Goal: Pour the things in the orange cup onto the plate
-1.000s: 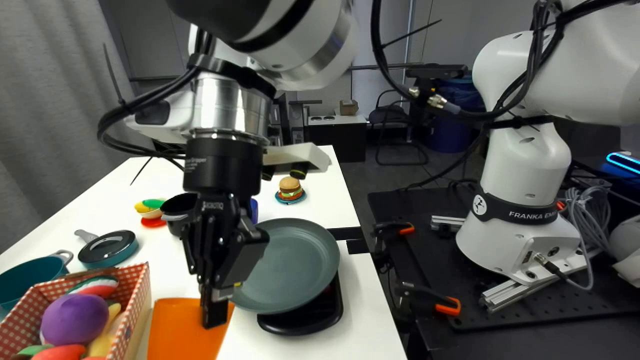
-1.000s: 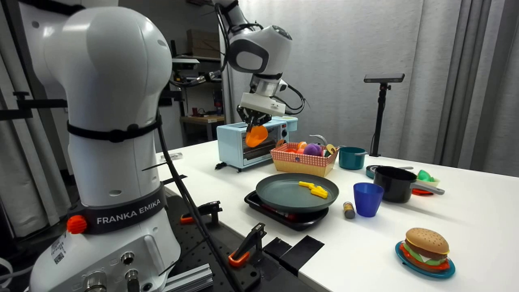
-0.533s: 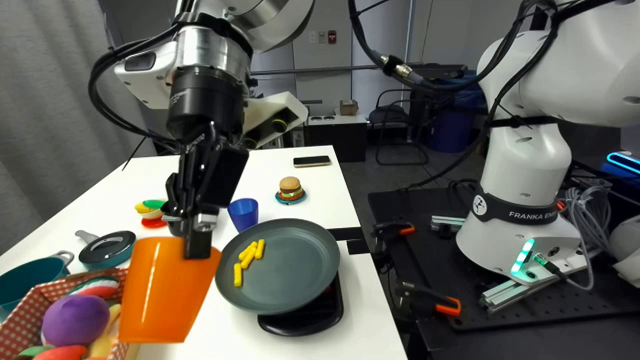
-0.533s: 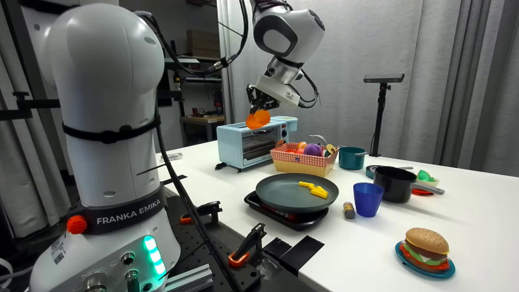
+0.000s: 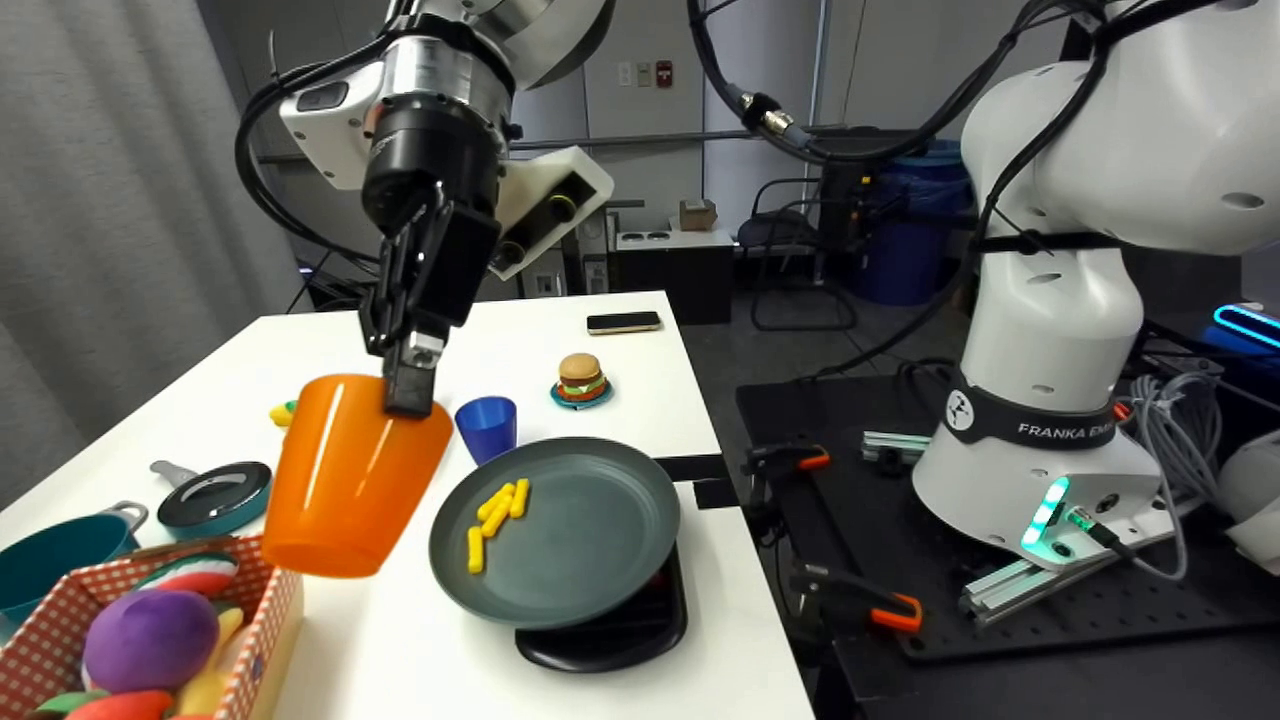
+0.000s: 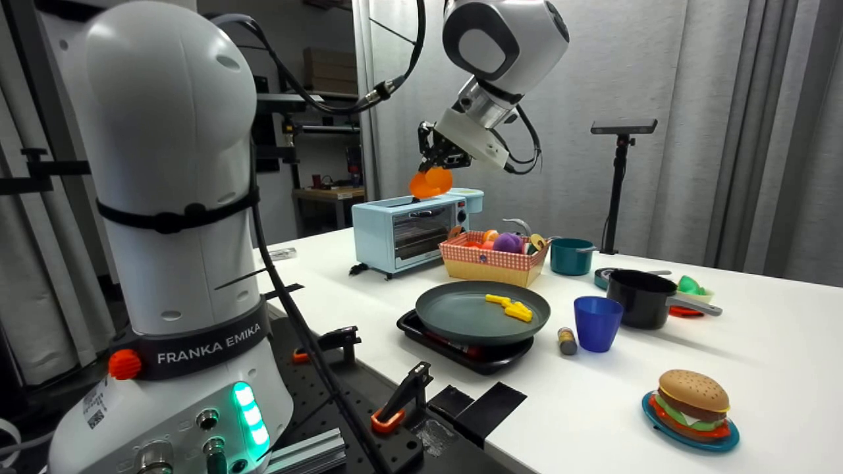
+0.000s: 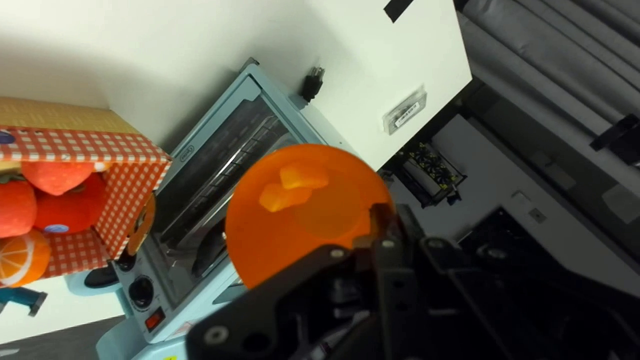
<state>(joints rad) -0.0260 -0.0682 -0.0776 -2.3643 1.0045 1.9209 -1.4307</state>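
The black claw [image 5: 407, 388] grips the rim of the tapered, glossy plastic orange cup [image 5: 355, 480], which hangs tilted above the white table [image 6: 593, 421], left of centre in an exterior view, its base toward the lower left. Mid-frame in the wrist view, two yellow-orange pieces [image 7: 302, 178] show inside it. The wide, round, dark grey-green plate [image 5: 580, 550], near the centre, bears four yellow sticks [image 5: 497, 517] by its left rim. At lower left, a red-and-white checked basket [image 5: 268, 640] holds a purple round toy [image 5: 150, 640] and other toy produce. In an exterior view, right of centre, stand a blue plastic tumbler [image 6: 598, 324] and a grey-handled black pot [image 6: 639, 304], their bottoms in view. At lower right, a small teal plate [image 6: 724, 444] carries a toy hamburger [image 6: 693, 398].
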